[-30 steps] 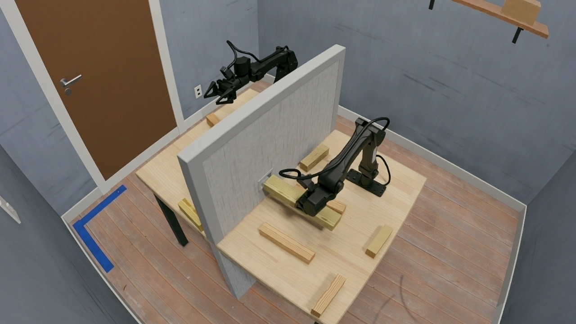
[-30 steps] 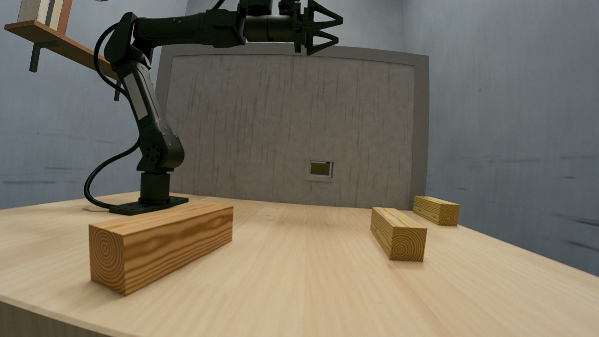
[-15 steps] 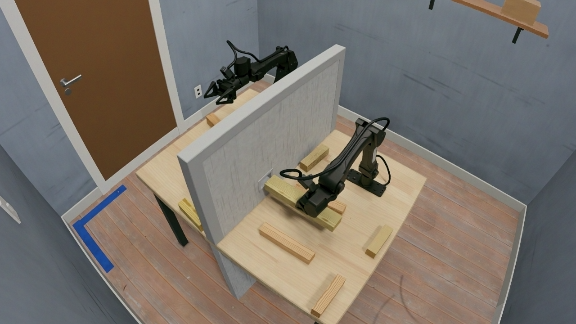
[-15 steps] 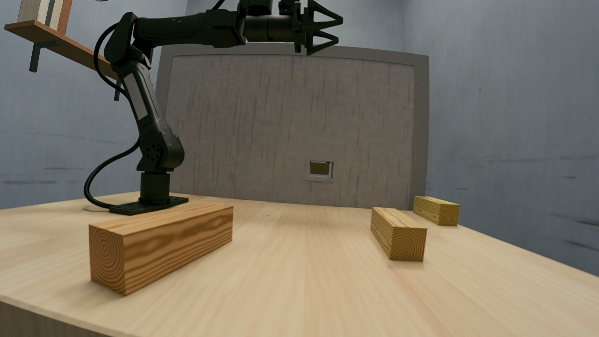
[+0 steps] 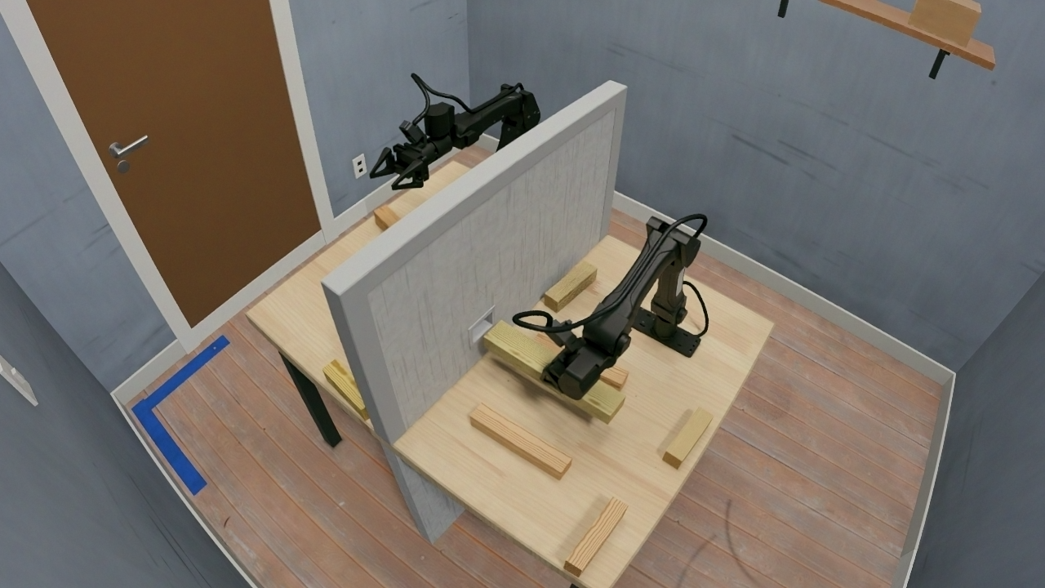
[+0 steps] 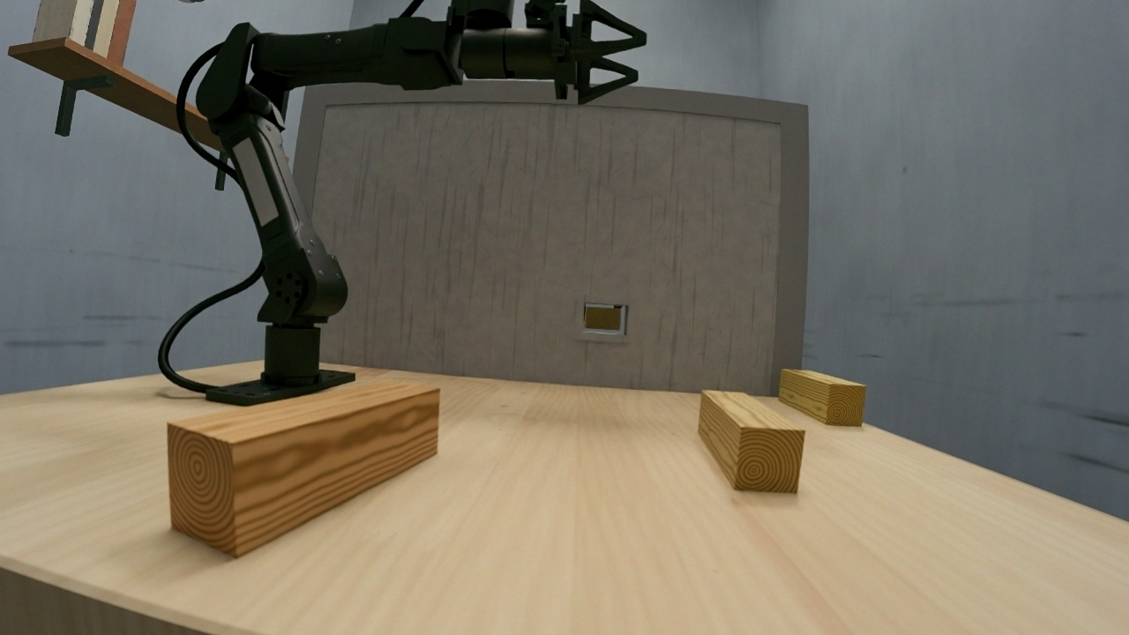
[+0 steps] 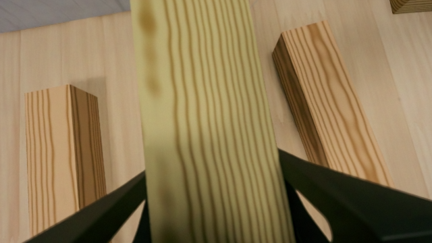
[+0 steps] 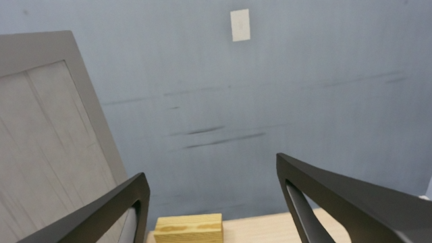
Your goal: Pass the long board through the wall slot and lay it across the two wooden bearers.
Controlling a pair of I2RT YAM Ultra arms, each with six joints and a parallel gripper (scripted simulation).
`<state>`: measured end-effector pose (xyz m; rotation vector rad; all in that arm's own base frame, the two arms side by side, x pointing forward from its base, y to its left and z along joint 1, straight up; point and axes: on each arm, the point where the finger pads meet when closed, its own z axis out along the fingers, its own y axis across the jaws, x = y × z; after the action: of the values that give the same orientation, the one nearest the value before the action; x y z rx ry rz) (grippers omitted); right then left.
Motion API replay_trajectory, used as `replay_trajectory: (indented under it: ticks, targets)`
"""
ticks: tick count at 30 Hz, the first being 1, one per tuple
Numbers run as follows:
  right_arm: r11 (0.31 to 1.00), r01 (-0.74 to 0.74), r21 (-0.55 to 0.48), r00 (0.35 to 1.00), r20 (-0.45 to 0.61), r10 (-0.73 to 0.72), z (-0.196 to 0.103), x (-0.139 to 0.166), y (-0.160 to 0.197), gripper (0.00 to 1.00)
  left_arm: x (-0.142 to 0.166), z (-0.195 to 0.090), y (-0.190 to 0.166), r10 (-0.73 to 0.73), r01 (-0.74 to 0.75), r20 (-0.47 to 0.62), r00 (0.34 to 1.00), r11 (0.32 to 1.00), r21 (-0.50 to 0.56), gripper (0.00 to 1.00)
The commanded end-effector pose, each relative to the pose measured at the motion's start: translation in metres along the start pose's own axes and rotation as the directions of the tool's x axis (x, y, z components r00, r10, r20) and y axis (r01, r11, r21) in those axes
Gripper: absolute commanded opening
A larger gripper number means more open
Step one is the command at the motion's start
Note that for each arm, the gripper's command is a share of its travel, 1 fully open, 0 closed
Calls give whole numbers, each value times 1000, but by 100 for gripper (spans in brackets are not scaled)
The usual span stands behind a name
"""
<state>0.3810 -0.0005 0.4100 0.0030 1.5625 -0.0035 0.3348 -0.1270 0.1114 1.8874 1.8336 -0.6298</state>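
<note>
Left gripper closed on long board, lower centre of top view. Board's long axis points upper left, toward slot in grey panel wall; trailing end near opening, probably short of it. Next move likely hinges on lengthwise alignment. Right gripper open, empty, upper left beyond wall; left arm nearer board.

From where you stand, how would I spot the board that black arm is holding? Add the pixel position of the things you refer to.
Find the grey panel wall [image 5: 496, 197] [image 6: 544, 236] [image 8: 40, 135] across the table. On its side with more blocks, look by the small slot [image 5: 476, 333] [image 6: 624, 322]. The long greenish-yellow board [image 5: 515, 346] [image 6: 602, 317] [image 7: 206, 101] is raised above the table, while its neighbours lie on it.
</note>
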Motion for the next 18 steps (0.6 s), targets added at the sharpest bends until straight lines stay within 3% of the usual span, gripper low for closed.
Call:
replay_trajectory:
  ticks: [1,3,8,13,16,18]
  targets:
    - [1000,8,7,1000,-5,-8,3,2,-1,78,-32,-22,15,29,-26,37,999,995,-99,0]
    - [1000,8,7,1000,-5,-8,3,2,-1,78,-12,-6,6,-78,75,-29,997,994,-85,0]
    - [1000,8,7,1000,-5,-8,3,2,-1,78,-12,-12,17,-196,180,-71,978,967,-179,0]
    - [1000,8,7,1000,-5,-8,3,2,-1,78,-12,-24,38,-464,401,-57,884,815,-418,0]
    - [1000,8,7,1000,-5,-8,3,2,-1,78,-20,-34,47,-544,474,7,839,725,-499,0]
    - [1000,8,7,1000,-5,-8,3,2,-1,78,-25,-33,43,-547,475,24,837,703,-529,0]
